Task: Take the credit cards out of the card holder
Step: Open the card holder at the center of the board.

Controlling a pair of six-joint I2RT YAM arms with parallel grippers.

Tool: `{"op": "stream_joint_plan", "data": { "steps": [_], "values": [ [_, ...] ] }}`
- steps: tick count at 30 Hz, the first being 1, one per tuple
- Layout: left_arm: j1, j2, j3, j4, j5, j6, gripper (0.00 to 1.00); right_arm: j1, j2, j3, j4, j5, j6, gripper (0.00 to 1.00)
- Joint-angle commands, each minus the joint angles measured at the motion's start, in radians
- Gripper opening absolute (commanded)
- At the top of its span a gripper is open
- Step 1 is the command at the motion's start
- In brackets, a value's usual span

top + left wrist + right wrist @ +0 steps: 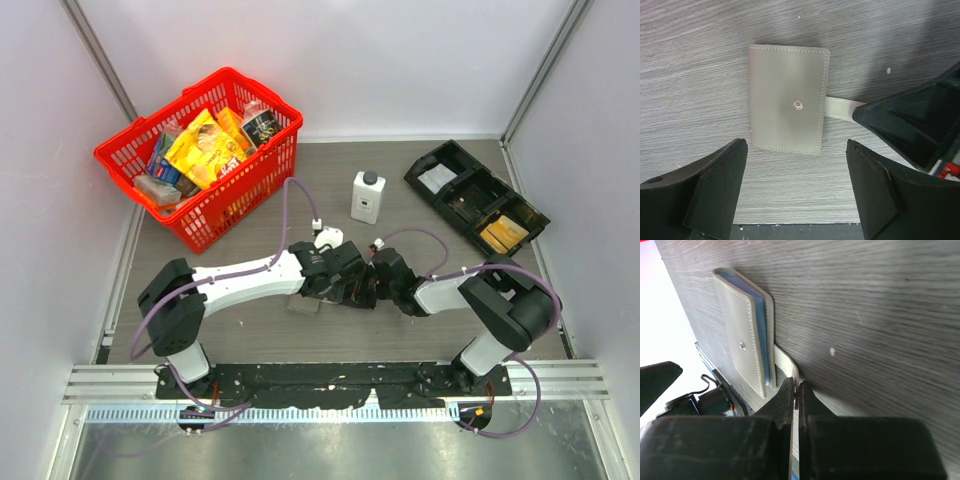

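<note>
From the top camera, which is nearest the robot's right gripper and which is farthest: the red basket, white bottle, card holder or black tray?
1. card holder: in the middle; the right gripper pinches its strap.
2. white bottle: just behind the grippers.
3. black tray: back right.
4. red basket: back left corner.

Close wrist views share the card holder point(787, 97).
</note>
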Motion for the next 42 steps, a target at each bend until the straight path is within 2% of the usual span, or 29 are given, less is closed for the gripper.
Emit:
{"op": "stream_joint_plan", "data": {
  "steps": [1,8,14,21,29,35,42],
  "values": [
    [0.000,0.058,0.040,0.013,0.002,0.024,0.86,-0.024,0.043,-0.055,0.218,-0.065,0.016,0.01],
    [-0.001,0.131,0.052,0.002,0.002,0.048,0.86,-0.047,0.169,-0.128,0.540,-0.170,0.088,0.01],
    [-0.001,0.187,0.091,-0.041,-0.053,0.056,0.86,-0.048,0.235,-0.145,0.643,-0.190,0.134,0.01],
    [0.000,0.227,0.118,-0.099,-0.127,0.053,0.82,-0.061,0.224,-0.152,0.625,-0.179,0.126,0.01],
    [0.002,0.255,0.129,-0.105,-0.112,0.062,0.79,-0.061,0.189,-0.145,0.535,-0.162,0.090,0.01],
    [0.011,0.250,0.132,-0.122,-0.124,0.059,0.67,-0.061,0.126,-0.125,0.384,-0.125,0.013,0.01],
    [0.055,0.163,0.092,-0.127,-0.144,0.062,0.56,-0.059,0.071,-0.109,0.258,-0.099,-0.056,0.01]
  ]
}}
